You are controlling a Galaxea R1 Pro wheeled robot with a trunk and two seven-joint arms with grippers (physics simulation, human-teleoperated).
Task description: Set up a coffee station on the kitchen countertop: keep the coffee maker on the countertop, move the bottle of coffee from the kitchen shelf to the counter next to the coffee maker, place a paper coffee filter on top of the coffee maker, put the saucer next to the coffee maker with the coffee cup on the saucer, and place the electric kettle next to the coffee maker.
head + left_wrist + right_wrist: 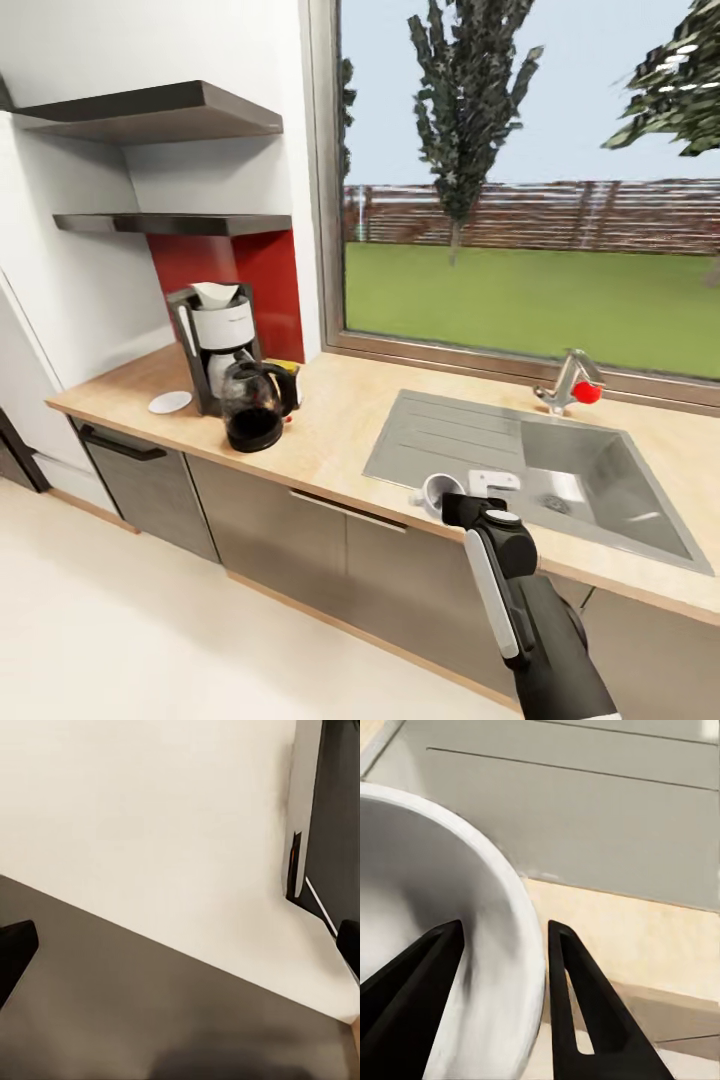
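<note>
The white coffee cup hangs at the counter's front edge by the sink, its wall clamped between the fingers of my right gripper, which is shut on it. The coffee maker stands at the left of the kitchen countertop with a white paper filter on top. The electric kettle stands in front of it, and the saucer lies to its left. The bottle of coffee peeks out behind the kettle. My left gripper is open over floor and a cabinet front.
A steel sink with drainboard and a tap fills the right of the counter. Two dark kitchen shelves hang above the coffee maker beside a large window. Grey cabinet fronts run below, and pale floor lies at the left.
</note>
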